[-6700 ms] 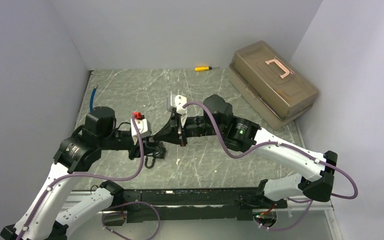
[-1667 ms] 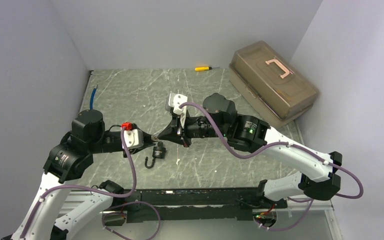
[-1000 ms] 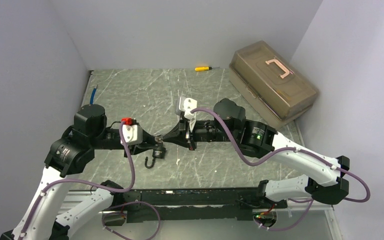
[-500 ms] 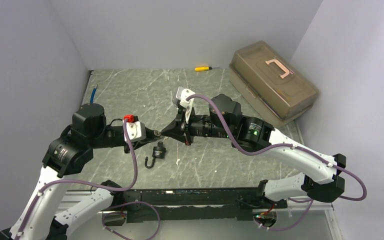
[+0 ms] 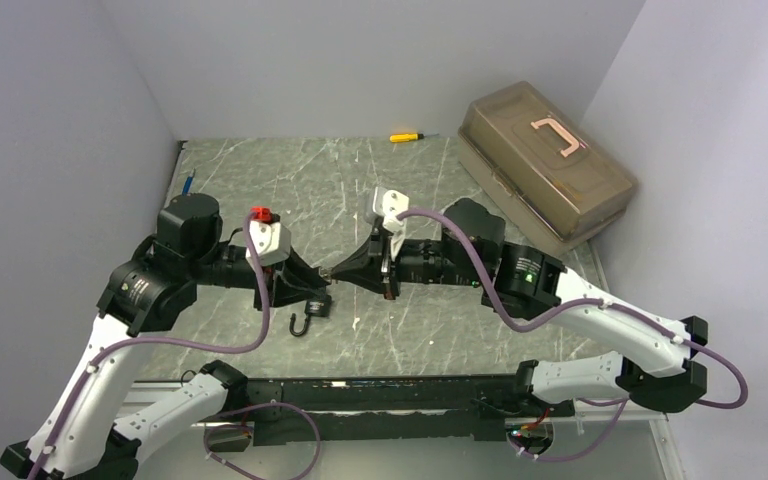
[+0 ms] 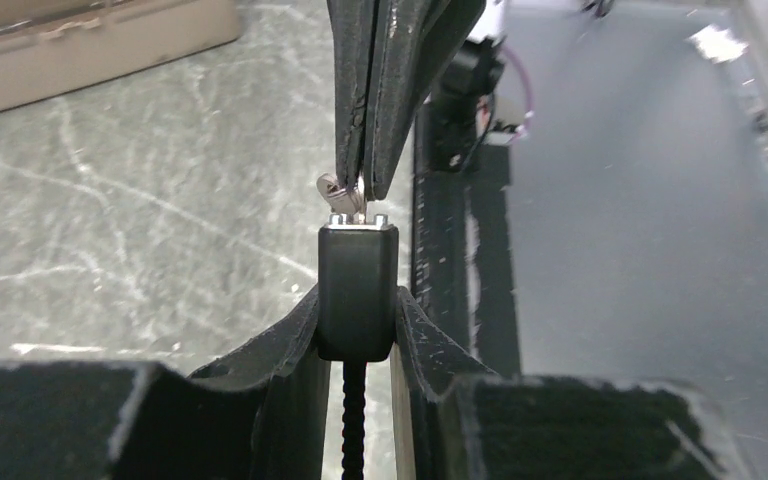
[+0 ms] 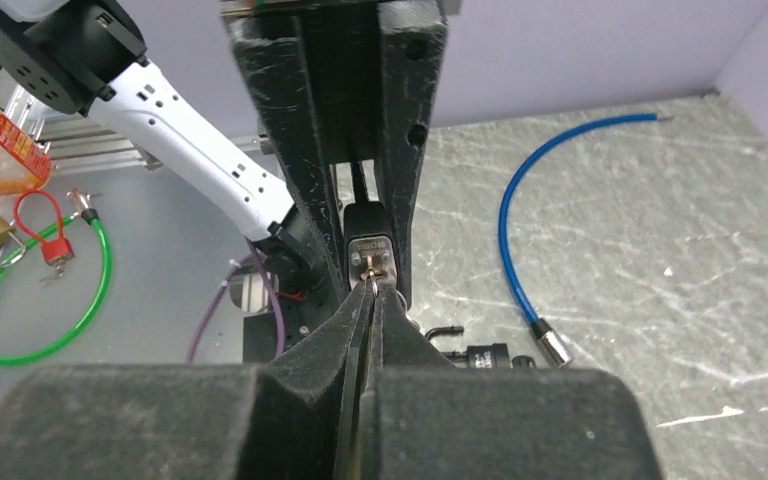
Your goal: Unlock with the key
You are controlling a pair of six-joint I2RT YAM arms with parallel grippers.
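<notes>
A small black lock body (image 6: 357, 290) with a ribbed black cable under it sits pinched between the fingers of my left gripper (image 6: 357, 305), above the table. My right gripper (image 7: 372, 292) faces it head-on, shut on a silver key (image 6: 345, 197). The key's tip is at the lock's (image 7: 368, 245) keyhole face. In the top view the left gripper (image 5: 310, 282) and the right gripper (image 5: 333, 272) meet tip to tip near the table's middle. How deep the key sits is hidden.
A second small black padlock (image 5: 315, 306) with a hooked shackle lies on the table just below the grippers. It also shows as a black padlock (image 7: 488, 353). A blue cable (image 7: 520, 220) lies at the left, a yellow screwdriver (image 5: 405, 136) at the back, a brown toolbox (image 5: 545, 165) at the right.
Both grippers, still joined at the lock, have risen a little. The right wrist has rolled. The padlock on the table has not moved.
</notes>
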